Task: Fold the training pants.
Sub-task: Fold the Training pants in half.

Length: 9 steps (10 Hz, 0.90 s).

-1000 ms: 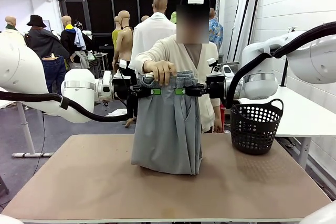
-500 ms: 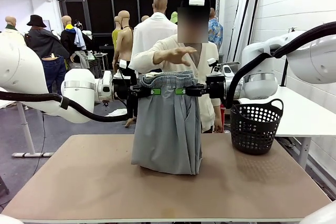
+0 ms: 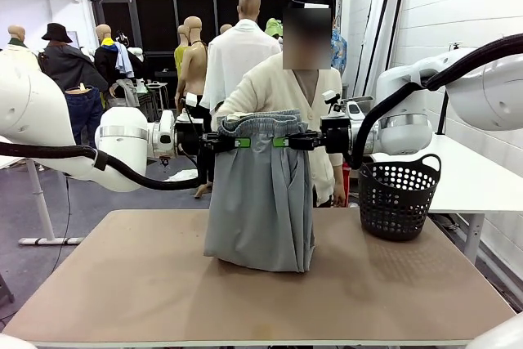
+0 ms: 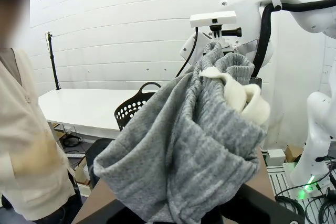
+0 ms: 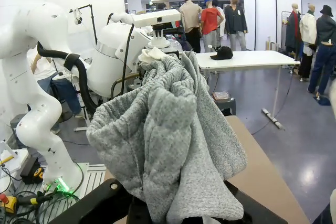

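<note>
The light grey training pants (image 3: 260, 194) hang by their gathered waistband above the table, the bottom fold resting on the tabletop (image 3: 163, 284). My left gripper (image 3: 239, 142) is shut on the waistband's left side and my right gripper (image 3: 282, 141) is shut on its right side, both level and close together. Bunched grey cloth (image 4: 184, 145) covers the fingers in the left wrist view, and grey cloth (image 5: 168, 140) does the same in the right wrist view. The person (image 3: 278, 91) stands just behind the pants with both hands off them.
A black perforated basket (image 3: 398, 196) stands on the table's right side. A white table (image 3: 466, 173) lies beyond it at the right. The tabletop in front of the pants is bare.
The person's hand, on the waistband a second ago, lifted off and has drawn back behind the pants. Both grippers and the pants have stayed where they were.
</note>
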Motion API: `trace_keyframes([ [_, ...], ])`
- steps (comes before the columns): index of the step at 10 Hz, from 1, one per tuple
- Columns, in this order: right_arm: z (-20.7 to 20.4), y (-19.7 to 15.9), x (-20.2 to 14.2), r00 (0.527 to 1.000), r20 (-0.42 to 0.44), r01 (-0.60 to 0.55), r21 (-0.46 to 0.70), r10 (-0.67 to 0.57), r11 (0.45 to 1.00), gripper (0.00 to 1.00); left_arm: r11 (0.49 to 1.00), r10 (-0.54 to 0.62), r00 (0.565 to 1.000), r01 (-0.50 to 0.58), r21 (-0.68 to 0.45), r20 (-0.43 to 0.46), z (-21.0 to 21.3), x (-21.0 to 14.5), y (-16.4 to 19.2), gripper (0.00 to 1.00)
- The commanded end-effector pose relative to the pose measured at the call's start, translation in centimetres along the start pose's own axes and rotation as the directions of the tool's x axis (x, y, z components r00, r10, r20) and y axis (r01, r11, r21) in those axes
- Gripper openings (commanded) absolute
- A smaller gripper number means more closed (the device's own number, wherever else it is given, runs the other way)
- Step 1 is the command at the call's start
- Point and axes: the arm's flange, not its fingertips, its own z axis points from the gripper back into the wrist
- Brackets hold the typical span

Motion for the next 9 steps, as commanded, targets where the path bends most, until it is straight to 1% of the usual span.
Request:
trace_keyframes([
  [1, -0.03, 0.26, 0.2, 1.0, 0.009, -0.001, 0.017, 0.001, 1.0, 0.0, 1.0, -0.004, 1.0, 0.004, 0.001, -0.001, 0.15, 0.15, -0.43, 0.0],
  [9, -0.03, 0.26, 0.2, 1.0, 0.009, -0.001, 0.017, 0.001, 1.0, 0.0, 1.0, -0.004, 1.0, 0.004, 0.001, -0.001, 0.15, 0.15, -0.43, 0.0],
])
